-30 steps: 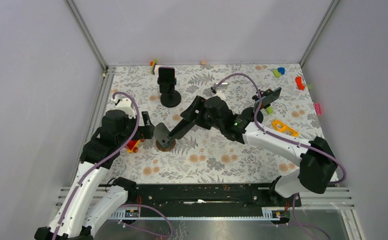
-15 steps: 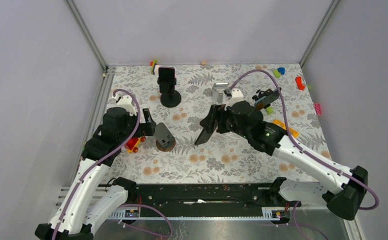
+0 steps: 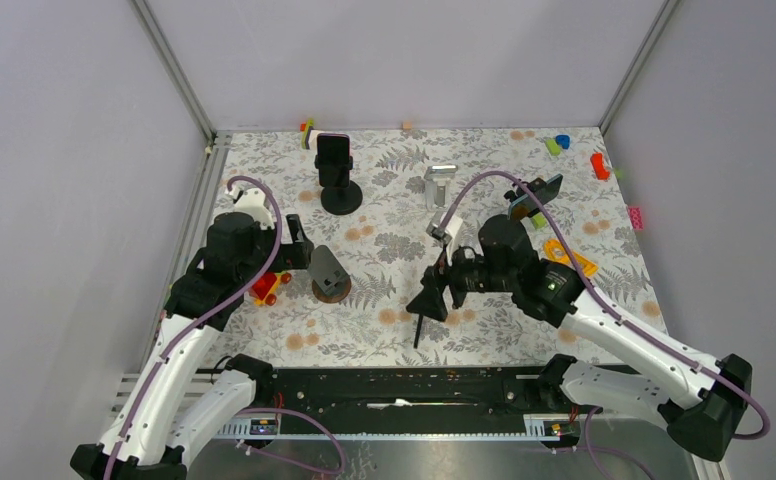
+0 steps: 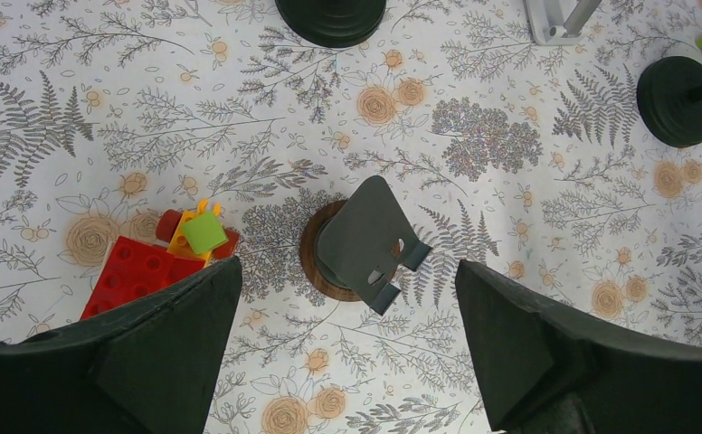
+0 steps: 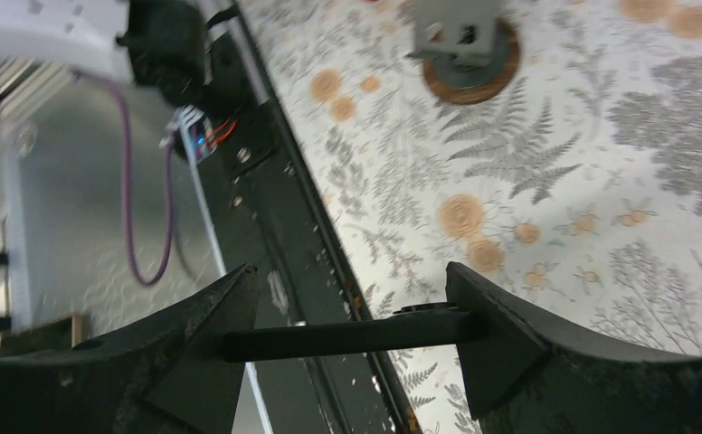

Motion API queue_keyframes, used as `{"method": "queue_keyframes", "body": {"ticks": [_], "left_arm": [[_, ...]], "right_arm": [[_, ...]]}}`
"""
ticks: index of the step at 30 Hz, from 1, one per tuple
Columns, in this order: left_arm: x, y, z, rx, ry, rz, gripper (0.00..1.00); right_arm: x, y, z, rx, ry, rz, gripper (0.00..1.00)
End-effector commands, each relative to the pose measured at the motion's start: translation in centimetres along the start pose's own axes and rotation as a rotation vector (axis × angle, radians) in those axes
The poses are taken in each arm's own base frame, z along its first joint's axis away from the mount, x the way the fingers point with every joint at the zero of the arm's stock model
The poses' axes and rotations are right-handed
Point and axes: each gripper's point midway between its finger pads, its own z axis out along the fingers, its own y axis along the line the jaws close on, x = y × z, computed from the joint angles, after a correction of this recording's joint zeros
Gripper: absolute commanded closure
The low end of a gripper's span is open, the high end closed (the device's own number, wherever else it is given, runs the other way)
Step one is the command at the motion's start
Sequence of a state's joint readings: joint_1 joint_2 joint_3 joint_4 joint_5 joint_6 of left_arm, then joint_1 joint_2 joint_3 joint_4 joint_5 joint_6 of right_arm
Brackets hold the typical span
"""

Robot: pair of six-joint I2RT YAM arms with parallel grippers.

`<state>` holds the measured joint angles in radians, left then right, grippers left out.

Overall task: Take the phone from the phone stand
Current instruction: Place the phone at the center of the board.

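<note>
The phone stand [image 3: 327, 271], a grey plate tilted on a round brown base, is seen with nothing resting on it. The phone [image 5: 347, 336] is found well to the right of the stand and nearer the arms' bases. It is lifted off the flowered table [image 3: 524, 150] and shown edge-on as a thin black bar. It is gripped across its width by the right gripper [image 5: 350, 289], whose fingers are spread fairly wide and pressed against its two ends. The left gripper [image 4: 347, 265] is held up to the left of the stand, tilted toward it, its fingers parted as far as they go, and nothing is held between them. Red and yellow toy blocks [image 4: 162, 262] are seen just left of the stand. A second phone on a black holder [image 3: 335, 165] is placed beyond the stand toward the far wall, and a silver holder [image 3: 439, 183] is set beyond it to the right.
</note>
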<state>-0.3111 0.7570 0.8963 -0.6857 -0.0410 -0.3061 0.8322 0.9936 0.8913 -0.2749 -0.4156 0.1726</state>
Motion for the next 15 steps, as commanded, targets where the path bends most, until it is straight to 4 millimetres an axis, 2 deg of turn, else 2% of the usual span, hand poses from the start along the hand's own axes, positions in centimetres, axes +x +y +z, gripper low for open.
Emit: {"method": "queue_keyframes", "body": {"ticks": [1, 4, 6, 10, 15], "left_arm": [[-1.3, -0.4, 0.0, 0.019, -0.057, 0.019, 0.02], [-1.2, -0.1, -0.1, 0.008, -0.061, 0.023, 0.02], [-1.2, -0.1, 0.0, 0.004, -0.058, 0.023, 0.02], [-1.1, 0.1, 0.0, -0.004, -0.058, 0.019, 0.02], [-1.1, 0.1, 0.1, -0.004, -0.059, 0.018, 0.02]], "right_arm": [[-1.1, 4.8, -1.8, -0.282, -0.088, -0.218, 1.00], [-0.2, 6.2, -2.4, -0.391, -0.141, -0.318, 1.00], [-0.9, 7.1, -3.1, -0.435, -0.242, -0.404, 1.00], [-1.1, 7.5, -4.0, -0.437, -0.322, -0.459, 1.00], [-0.5, 7.3, -4.0, -0.428, -0.289, -0.460, 1.00]]}}
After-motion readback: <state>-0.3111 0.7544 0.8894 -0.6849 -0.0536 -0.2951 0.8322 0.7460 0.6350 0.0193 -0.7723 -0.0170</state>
